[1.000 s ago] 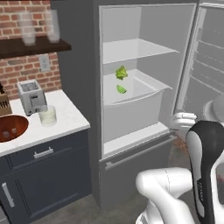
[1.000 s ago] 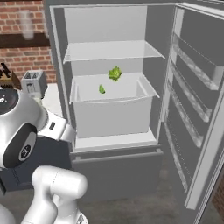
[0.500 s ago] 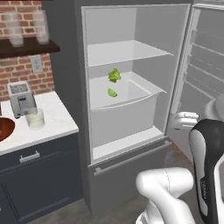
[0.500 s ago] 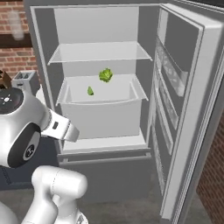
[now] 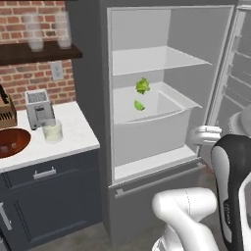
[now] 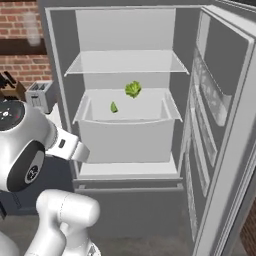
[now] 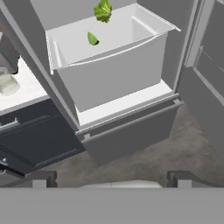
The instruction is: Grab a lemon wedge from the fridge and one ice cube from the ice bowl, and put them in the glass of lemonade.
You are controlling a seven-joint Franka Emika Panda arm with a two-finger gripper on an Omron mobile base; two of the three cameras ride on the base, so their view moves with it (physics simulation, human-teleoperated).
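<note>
With the fridge point(image 5: 162, 98) standing open, the wide-apart, empty pincer point(image 7: 111, 177) is facing the white drawer point(image 7: 113, 70) where the lemon wedge point(image 7: 92, 39) is lying beside a leafy bunch point(image 7: 103, 11); the next move calls for reaching in over the rim.

Base rolled a little closer; open fridge point(image 5: 93, 122) still in view, nothing else moved.

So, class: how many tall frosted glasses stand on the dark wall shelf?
2: one frosted glass at the shelf's left, another to its right. More may be hidden beyond the frame.
</note>
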